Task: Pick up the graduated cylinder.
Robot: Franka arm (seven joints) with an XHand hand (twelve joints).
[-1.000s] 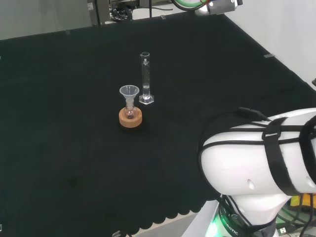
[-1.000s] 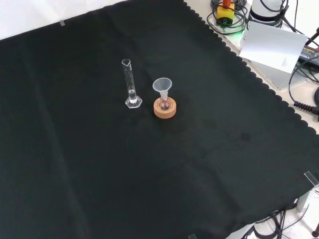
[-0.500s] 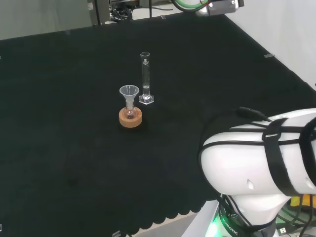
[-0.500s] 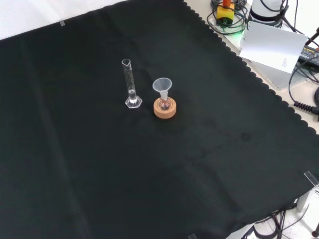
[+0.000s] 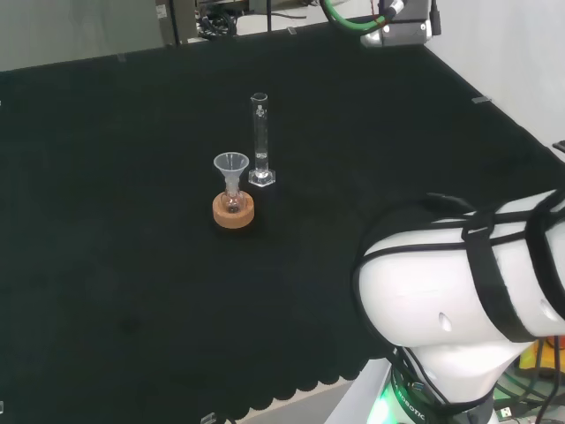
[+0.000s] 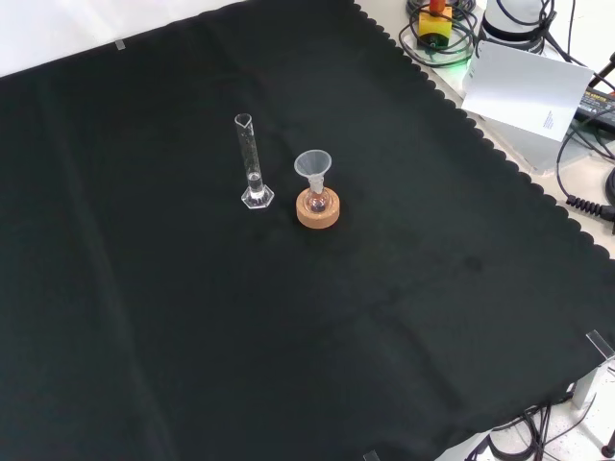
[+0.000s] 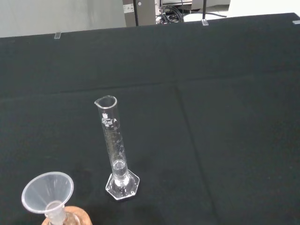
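Observation:
The graduated cylinder (image 5: 259, 141) is a tall, thin tube of clear glass on a hexagonal foot. It stands upright on the black cloth near the middle (image 6: 252, 163). In the wrist view the cylinder (image 7: 115, 150) is close, with its spout at the top and nothing touching it. Beside it a clear funnel (image 5: 231, 164) sits in a small flask on a cork ring (image 5: 233, 210). In the front view the funnel (image 6: 312, 165) is just right of the cylinder. The two pieces stand apart.
The arm's big white link (image 5: 459, 283) takes up the head view's lower right. A grey part of the arm with a green cable (image 5: 402, 22) hangs over the far right of the cloth. Cables and a white sheet (image 6: 524, 91) lie beyond the cloth's scalloped edge.
The grey part of the arm at the head view's top has moved down and slightly right, and the white link has shifted a little. Cylinder and funnel have not moved.

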